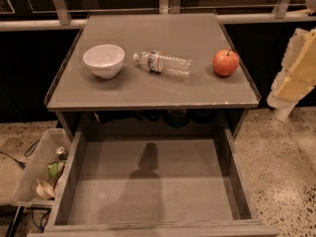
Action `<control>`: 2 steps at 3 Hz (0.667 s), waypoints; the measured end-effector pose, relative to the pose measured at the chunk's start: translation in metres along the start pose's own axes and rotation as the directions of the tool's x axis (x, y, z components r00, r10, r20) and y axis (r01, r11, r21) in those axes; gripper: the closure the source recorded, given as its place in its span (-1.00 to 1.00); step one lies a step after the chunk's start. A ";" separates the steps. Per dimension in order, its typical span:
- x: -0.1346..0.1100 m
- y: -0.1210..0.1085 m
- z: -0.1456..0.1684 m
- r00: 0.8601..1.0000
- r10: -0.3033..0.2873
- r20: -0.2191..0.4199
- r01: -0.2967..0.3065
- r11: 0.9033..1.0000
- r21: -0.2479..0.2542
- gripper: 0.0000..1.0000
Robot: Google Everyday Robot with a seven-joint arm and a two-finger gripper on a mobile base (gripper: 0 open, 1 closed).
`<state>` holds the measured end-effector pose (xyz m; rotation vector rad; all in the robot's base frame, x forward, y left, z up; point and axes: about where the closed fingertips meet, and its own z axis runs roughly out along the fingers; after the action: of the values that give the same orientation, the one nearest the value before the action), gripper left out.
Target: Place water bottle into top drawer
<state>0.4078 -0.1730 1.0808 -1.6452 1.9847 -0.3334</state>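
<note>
Speckled stone floor [281, 172] surrounds a grey table standing before a dark wall with a metal rail [39, 23] across it.

Tabletop [148, 90]: three items in a row.
- At the left, a white bowl [103, 59], upright.
- At the centre, the water bottle [163, 63], lying on its side with its white cap towards the bowl. It is clear, ribbed plastic and touches neither neighbour. A red, white and blue label band circles it near the cap end; the writing on the band cannot be read.
- At the right, a red apple [225, 62], stem up, no sticker or mark to be seen.

Top drawer [197, 191]: pulled out below the front edge of the tabletop, wide and shallow, with low grey walls. A dark shadow falls across its flat bottom. No marking on it.

Clear plastic bin [29, 174]: on the floor just beside the drawer's left wall, holding mixed rubbish, among it a green piece and a pale curled piece. No print legible. A dark cable [10, 159] lies on the floor at its left.

Gripper [295, 73]: cream and white, at the right margin of the view, beside the table's right edge and well apart from the water bottle. It holds nothing visible; whether it stands apart or closed cannot be told.
</note>
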 end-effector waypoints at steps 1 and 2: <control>0.000 0.000 0.000 1.000 0.000 0.000 0.000 1.000 0.000 -1.00; -0.010 -0.014 0.007 0.999 -0.035 0.029 0.034 0.999 0.008 -1.00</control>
<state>0.4243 -0.1655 1.0841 -1.6719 1.9338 -0.3279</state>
